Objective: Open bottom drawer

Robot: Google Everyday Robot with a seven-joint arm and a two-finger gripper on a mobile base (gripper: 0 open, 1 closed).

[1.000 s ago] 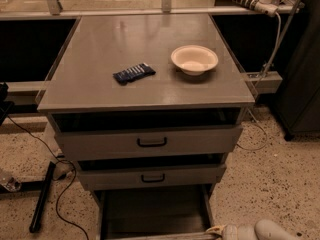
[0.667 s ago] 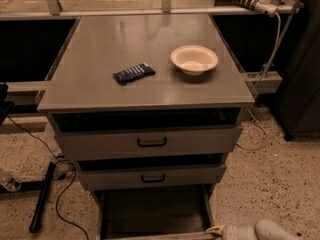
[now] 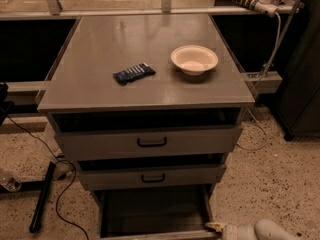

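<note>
Gripper [image 3: 217,227]: at the bottom edge of the view, low to the floor and right of centre, its pale tip just beside the front right corner of the bottom drawer; the pale arm behind it runs off to the right.
Gripper state: cannot tell from this view whether it is apart or together.
Counter [image 3: 100,89]: the flat grey top of the cabinet, with its front edge overhanging the drawers below.
Top drawer [image 3: 190,140]: the widest grey front, right under the counter's front edge, with a black loop handle at its centre; a dark gap shows above it, so it stands slightly out.
Middle drawer [image 3: 110,179]: a narrower grey front below the top one, with a black handle at its centre and a dark gap above it.
Bottom drawer [image 3: 150,211]: the lowest of the three, standing open well forward of the other two, its dark inside in view; its front rail lies along the bottom edge of the view.
Bowl [image 3: 194,59]: pale and upright on the counter, near the right edge, about midway between front and back.
Blue packet [image 3: 133,73]: lying flat near the middle of the counter, left of the bowl and apart from it.
Cable [image 3: 60,196]: thin and black, looping on the speckled floor left of the cabinet.
</note>
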